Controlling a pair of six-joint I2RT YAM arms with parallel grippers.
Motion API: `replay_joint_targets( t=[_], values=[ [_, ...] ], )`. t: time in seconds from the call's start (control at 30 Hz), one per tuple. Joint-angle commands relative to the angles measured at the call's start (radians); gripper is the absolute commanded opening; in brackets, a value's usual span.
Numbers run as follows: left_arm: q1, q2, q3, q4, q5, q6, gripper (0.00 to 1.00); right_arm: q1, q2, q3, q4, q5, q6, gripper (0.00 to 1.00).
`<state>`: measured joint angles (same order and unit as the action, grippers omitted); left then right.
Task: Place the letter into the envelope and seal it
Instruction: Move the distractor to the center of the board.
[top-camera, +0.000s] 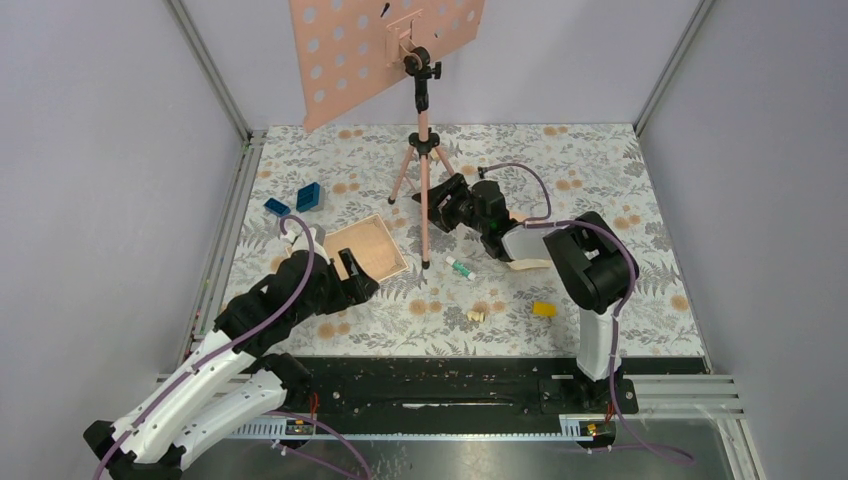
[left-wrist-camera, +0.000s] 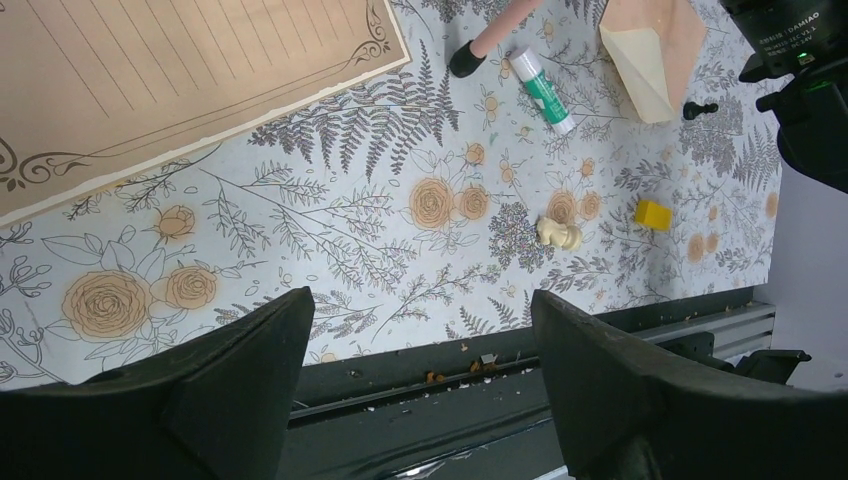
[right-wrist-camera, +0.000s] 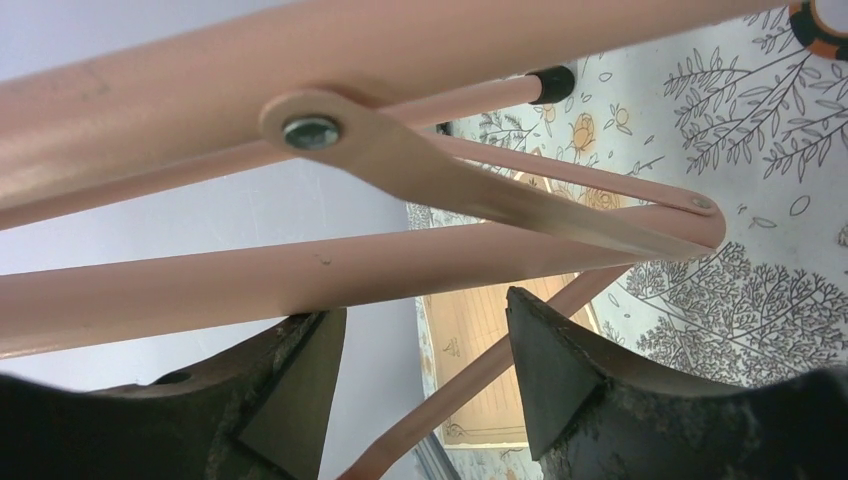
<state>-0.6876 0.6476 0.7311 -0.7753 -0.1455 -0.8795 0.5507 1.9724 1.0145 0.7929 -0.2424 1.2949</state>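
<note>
The letter (top-camera: 367, 248) lies flat on the floral mat, left of the middle, tan with a pale border; its lined face fills the top left of the left wrist view (left-wrist-camera: 150, 70). My left gripper (top-camera: 360, 272) hovers at the letter's near corner, open and empty (left-wrist-camera: 420, 330). The envelope (top-camera: 528, 262) lies partly under my right arm; the left wrist view shows its flap lifted (left-wrist-camera: 655, 50). My right gripper (top-camera: 440, 205) is open (right-wrist-camera: 425, 340) right against the pink tripod's legs (right-wrist-camera: 400, 270), with the letter (right-wrist-camera: 470, 340) seen far beyond its fingers.
A pink tripod (top-camera: 422, 170) stands mid-table carrying a perforated pink plate (top-camera: 380, 50). A glue stick (top-camera: 460, 266), a yellow block (top-camera: 544, 308) and a small cream piece (top-camera: 477, 316) lie near the front. Two blue blocks (top-camera: 309, 196) sit at the back left.
</note>
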Motion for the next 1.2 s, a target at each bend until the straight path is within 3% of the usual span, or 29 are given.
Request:
replay_joint_targets(
  t=[0.0,1.17],
  values=[
    [0.005,0.004,0.050,0.004,-0.033,0.017,0.82,-0.007,0.032,0.062,0.001,0.034,-0.019,0.68],
    [0.006,0.028,0.082,-0.026,-0.067,0.029,0.83,-0.050,0.171,0.270,-0.086,-0.009,-0.108,0.69]
  ],
)
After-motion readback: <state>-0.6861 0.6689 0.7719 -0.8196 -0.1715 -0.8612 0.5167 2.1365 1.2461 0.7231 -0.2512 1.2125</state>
